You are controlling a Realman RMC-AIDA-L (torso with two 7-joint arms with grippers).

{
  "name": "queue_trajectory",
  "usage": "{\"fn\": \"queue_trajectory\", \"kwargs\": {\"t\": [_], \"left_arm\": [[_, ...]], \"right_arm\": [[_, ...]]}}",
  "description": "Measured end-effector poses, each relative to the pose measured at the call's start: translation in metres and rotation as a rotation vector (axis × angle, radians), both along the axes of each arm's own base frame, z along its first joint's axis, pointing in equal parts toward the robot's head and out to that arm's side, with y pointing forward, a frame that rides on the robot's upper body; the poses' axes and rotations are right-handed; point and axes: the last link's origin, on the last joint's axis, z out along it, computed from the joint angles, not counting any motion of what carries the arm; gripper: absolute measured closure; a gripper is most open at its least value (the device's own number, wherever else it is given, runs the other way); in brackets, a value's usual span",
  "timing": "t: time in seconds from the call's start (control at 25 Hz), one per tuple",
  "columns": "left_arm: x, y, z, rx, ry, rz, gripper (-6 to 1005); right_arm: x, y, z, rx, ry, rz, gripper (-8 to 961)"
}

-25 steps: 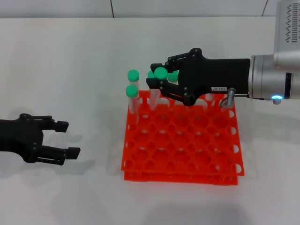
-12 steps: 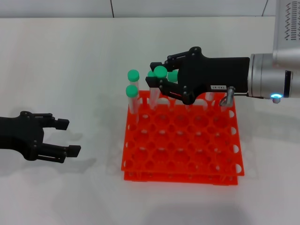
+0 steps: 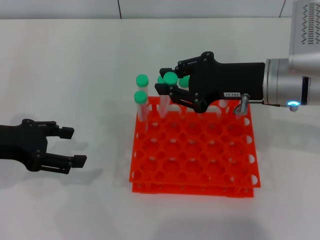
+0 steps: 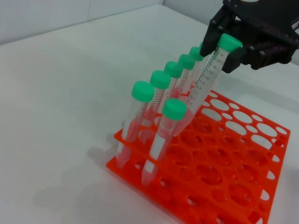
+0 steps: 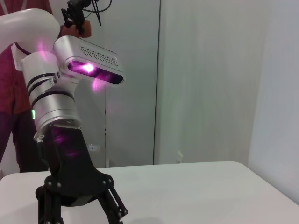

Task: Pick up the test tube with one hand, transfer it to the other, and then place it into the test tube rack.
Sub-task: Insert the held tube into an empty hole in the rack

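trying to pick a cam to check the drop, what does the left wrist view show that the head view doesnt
Only the left wrist view: the held test tube leans, its lower end at the rack's top tier, with graduations readable.

Only the head view: the left gripper, open and empty over the table beside the rack, plus the right wrist's blue light.

Both: the right gripper shut on the tube near its green cap, the test tube rack, and other capped tubes standing along its edge.
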Motion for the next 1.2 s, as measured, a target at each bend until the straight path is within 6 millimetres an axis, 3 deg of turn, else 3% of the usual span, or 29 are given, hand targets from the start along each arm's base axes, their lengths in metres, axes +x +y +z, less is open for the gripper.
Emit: {"fn": "queue_trajectory", "kwargs": {"t": [1.2], "left_arm": [[-0.002, -0.003, -0.004, -0.002, -0.007, -0.01, 118]], "right_arm": [[0.001, 0.007, -0.015, -0.035, -0.025, -0.026, 688]]}}
